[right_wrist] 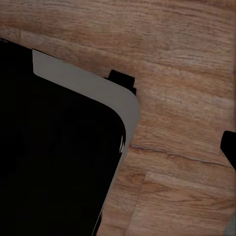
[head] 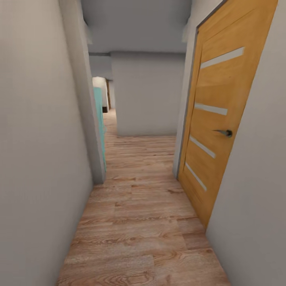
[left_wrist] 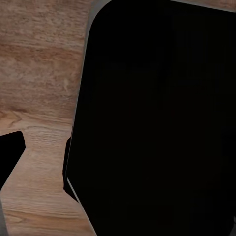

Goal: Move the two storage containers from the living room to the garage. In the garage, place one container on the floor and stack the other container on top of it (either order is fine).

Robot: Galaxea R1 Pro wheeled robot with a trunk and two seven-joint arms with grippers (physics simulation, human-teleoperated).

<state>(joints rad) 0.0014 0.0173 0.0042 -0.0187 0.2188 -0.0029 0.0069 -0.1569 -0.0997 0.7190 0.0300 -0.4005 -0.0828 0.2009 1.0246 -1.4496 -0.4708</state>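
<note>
Head view: a narrow corridor is being looked down, with a light wood plank floor point(head: 147, 222) running ahead between pale walls. A wooden door point(head: 216, 119) with pale inset strips and a dark handle point(head: 225, 132) is being shown close by on the right, and it appears shut. On the left, a wall corner point(head: 93, 131) is jutting in, with a teal edge point(head: 100, 123) just behind it. Ahead, the corridor is being closed off by a grey wall point(head: 147, 95), with an opening leading off beside it on the left.

In the left and right wrist views, plank flooring point(left_wrist: 39, 73) point(right_wrist: 182, 123) is being seen past a large black body of the robot point(left_wrist: 157, 118) point(right_wrist: 54, 147). How either claw is set cannot be told, since no fingers are being clearly shown. The containers are not being seen here, and no garage concrete either, so the task is being judged as in its travelling stage, with the robot in the corridor.

The risk from here is being judged as a collision: the passage is tight, and the jutting left corner or the door frame could be clipped if the base is being steered off centre. The turn at the end could also be cut too sharply.
</note>
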